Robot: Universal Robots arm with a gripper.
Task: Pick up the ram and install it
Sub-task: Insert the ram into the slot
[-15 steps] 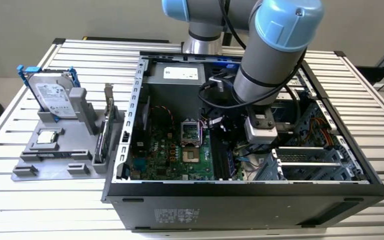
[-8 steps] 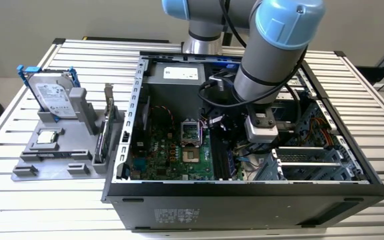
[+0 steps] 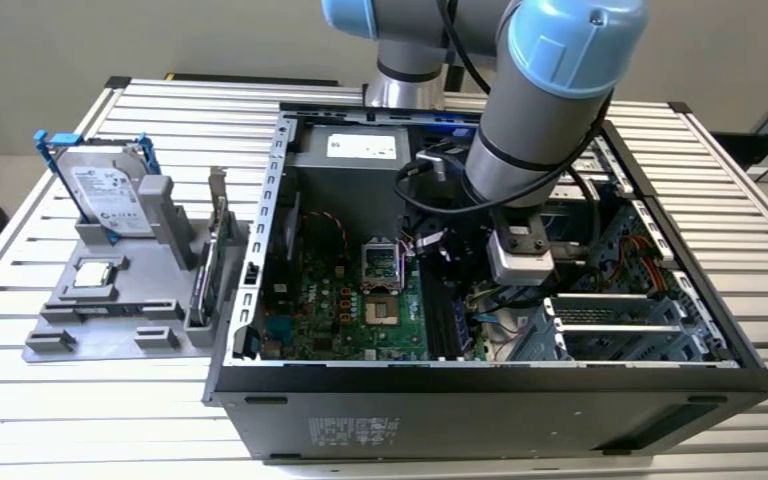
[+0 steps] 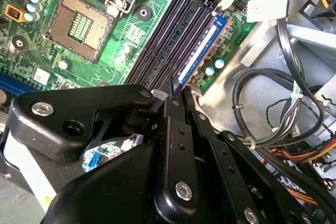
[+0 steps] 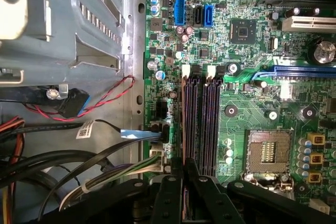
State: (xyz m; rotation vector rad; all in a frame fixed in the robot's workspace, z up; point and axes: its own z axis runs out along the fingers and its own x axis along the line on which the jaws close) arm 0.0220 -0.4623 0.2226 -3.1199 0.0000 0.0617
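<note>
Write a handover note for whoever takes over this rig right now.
Hand: shut on the middle of the ram, inside the computer case.
Ram: lined up in the memory slot nearest the edge of the motherboard.
Done: ram picked up and brought to the slot.
Left: full seating cannot be confirmed; the hand has not let go.

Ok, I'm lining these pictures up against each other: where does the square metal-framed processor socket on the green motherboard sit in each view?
Exterior view: the square metal-framed processor socket lies mid-case, on the exterior view's left of the arm.
First wrist view: it lies here, near the slots.
Second wrist view: it lies here, near the slots.
Shared landmark: the long black memory slots.
</note>
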